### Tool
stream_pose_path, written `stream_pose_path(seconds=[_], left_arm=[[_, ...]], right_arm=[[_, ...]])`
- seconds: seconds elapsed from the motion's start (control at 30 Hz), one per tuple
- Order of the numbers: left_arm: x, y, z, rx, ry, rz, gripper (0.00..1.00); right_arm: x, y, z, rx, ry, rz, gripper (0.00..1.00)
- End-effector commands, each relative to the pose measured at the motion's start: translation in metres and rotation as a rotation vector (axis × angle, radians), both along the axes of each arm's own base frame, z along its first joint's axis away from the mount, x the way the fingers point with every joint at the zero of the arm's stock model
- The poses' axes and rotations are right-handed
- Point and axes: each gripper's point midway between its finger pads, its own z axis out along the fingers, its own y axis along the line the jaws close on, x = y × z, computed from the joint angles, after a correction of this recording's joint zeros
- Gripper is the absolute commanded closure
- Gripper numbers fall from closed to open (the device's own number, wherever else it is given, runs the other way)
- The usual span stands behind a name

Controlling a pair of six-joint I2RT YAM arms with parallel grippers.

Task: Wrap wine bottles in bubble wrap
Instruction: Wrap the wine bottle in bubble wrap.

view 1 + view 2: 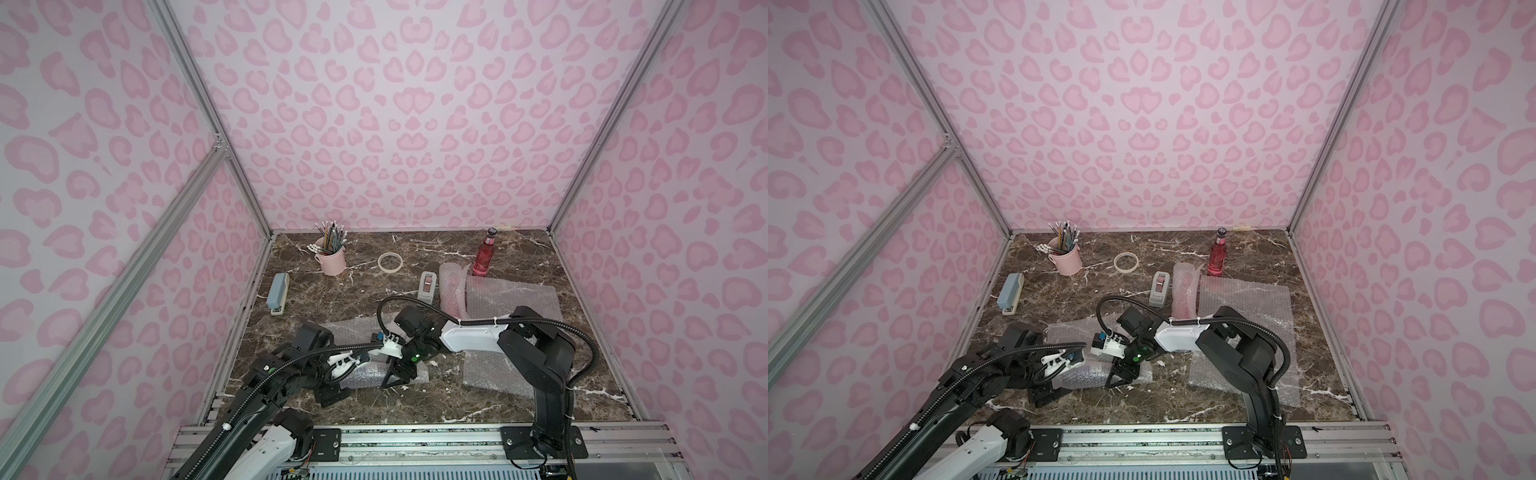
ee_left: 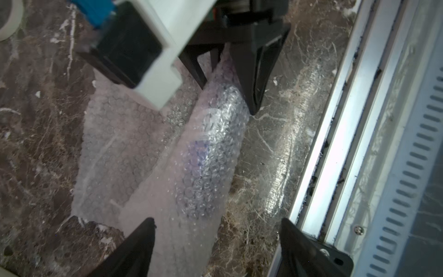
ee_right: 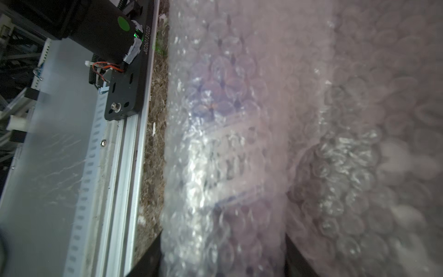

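Note:
A roll of bubble wrap (image 2: 208, 156) lies near the table's front edge, and a dark purple bottle (image 3: 215, 100) with a pale label shows through it. In the top views the roll (image 1: 365, 376) sits between the two arms. My right gripper (image 3: 223, 239) is shut on the roll, a finger pressed to each side; it also shows in a top view (image 1: 399, 381). My left gripper (image 2: 217, 221) is open at the roll's other end, one finger by the wrap. A pink-red bottle (image 1: 483, 254) stands uncovered at the back right. A second rolled tube (image 1: 453, 291) lies beside it.
Flat bubble wrap sheets lie at the right (image 1: 515, 296), front right (image 1: 484, 370) and under the arms (image 1: 353, 328). A pink cup of pencils (image 1: 330, 258), a tape ring (image 1: 390, 262), a tape dispenser (image 1: 428, 286) and a blue stapler (image 1: 279, 293) stand further back. The metal rail (image 2: 335, 144) borders the front.

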Motion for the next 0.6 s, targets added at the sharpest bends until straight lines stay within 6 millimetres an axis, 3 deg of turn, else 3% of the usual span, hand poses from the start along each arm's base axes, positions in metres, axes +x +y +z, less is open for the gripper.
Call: stream_pose_path(seconds=[0.0, 0.1, 0.3, 0.57], left_arm=[[0.0, -0.01, -0.005, 0.005, -0.073, -0.11, 0.16], [-0.005, -0.011, -0.018, 0.056, -0.122, -0.193, 0.14], [-0.005, -0.026, -0.025, 0.122, -0.173, -0.335, 0.14], [0.015, -0.035, -0.049, 0.227, -0.296, -0.378, 0.12]], right_arm=[[-0.023, -0.008, -0.004, -0.058, 0.178, -0.036, 0.57], [-0.023, -0.012, -0.012, -0.085, 0.213, -0.056, 0.58], [-0.014, -0.003, -0.001, -0.044, 0.291, -0.109, 0.56], [-0.011, 0.0, 0.001, -0.028, 0.348, -0.166, 0.57]])
